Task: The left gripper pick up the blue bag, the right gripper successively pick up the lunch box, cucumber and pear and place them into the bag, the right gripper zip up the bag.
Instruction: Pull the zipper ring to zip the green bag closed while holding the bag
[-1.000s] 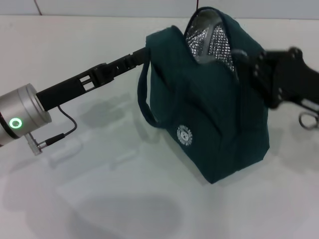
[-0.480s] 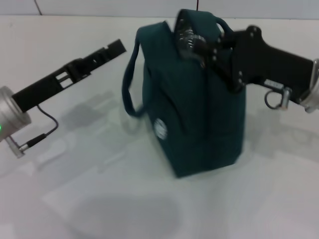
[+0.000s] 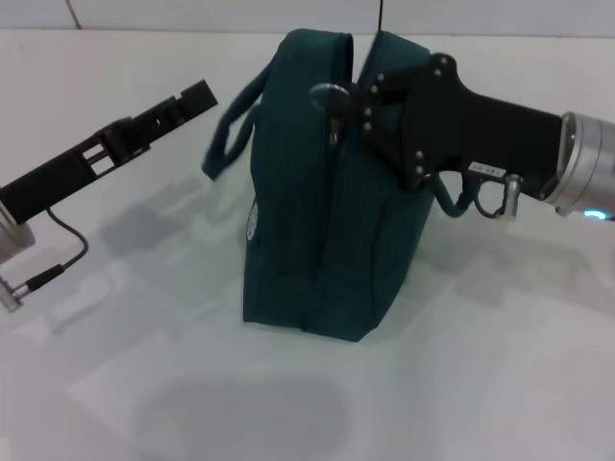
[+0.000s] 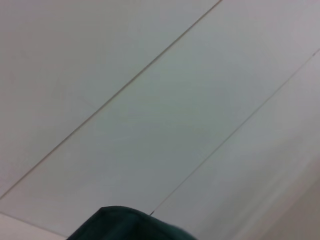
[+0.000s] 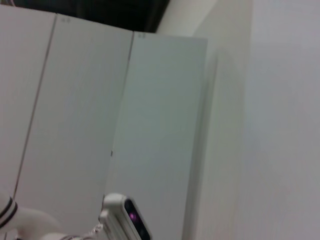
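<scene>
The right gripper (image 3: 348, 96), a black claw, is holding the ring zipper pull (image 3: 328, 95) of the dark teal fabric bag (image 3: 327, 202), probably to zip it. The left gripper (image 3: 197, 97) is hanging beside the bag's handle, jaws wide open, holding nothing.

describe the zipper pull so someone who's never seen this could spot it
Find the blue bag standing mid-table, then the right gripper at its top edge. Held in that claw is the zipper pull, a small metal ring, the only shiny thing on the dark fabric.

blue bag (image 3: 317, 221) matt woven cloth; right gripper (image 3: 370, 96) matt black plastic; table (image 3: 480, 384) smooth white, faint sheen.
</scene>
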Controlling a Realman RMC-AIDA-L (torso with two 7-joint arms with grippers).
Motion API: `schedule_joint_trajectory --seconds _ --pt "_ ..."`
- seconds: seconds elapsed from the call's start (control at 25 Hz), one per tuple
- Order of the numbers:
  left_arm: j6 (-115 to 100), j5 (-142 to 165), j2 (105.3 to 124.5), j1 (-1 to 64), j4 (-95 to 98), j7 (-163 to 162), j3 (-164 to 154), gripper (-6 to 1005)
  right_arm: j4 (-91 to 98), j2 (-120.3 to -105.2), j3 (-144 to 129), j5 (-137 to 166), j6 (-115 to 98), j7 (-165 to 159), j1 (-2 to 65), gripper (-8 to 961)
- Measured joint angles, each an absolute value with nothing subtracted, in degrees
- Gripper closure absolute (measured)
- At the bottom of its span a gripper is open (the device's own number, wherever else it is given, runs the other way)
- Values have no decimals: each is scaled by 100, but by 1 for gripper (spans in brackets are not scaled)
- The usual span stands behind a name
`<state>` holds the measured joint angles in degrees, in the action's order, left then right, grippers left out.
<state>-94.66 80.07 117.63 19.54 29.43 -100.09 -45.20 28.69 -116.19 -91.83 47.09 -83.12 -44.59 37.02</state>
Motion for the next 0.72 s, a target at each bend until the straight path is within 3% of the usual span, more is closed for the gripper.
schedule_joint_trajectory --seconds 0.44,0.72 --pt "-9914 8730 11679 1605 3743 -10026 -4564 120 2725 -11619 -9300 4580 -8223 -4429 3591 951" --pt "-9967 9352 11791 1888 3715 -10236 -4579 121 2705 -11619 -9308 4578 -8218 -4411 3629 951"
